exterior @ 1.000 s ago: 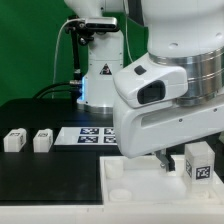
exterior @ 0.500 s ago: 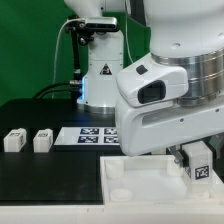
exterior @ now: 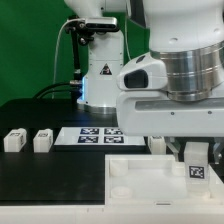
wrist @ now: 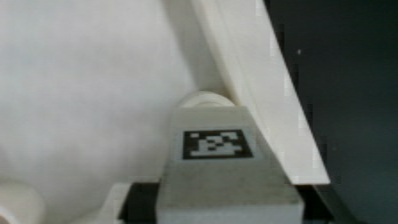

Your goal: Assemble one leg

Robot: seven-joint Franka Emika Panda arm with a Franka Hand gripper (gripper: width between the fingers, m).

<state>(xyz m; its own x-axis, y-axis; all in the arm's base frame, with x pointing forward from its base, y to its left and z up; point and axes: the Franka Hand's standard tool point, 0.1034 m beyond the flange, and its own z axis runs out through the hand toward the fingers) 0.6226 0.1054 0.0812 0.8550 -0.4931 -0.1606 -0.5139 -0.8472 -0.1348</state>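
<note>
I see the arm (exterior: 170, 85) looming over the tray (exterior: 140, 180). Its gripper (exterior: 197, 152) clamps a leg (exterior: 197, 168), tag toward the camera, at the tray's edge on the exterior view's right. I can't tell whether the leg touches the tray. A second leg (exterior: 42, 140) and a third leg (exterior: 14, 141) stand well apart from the tray, toward the exterior view's left. The marker board (exterior: 92, 134) lies just behind the tray.
</note>
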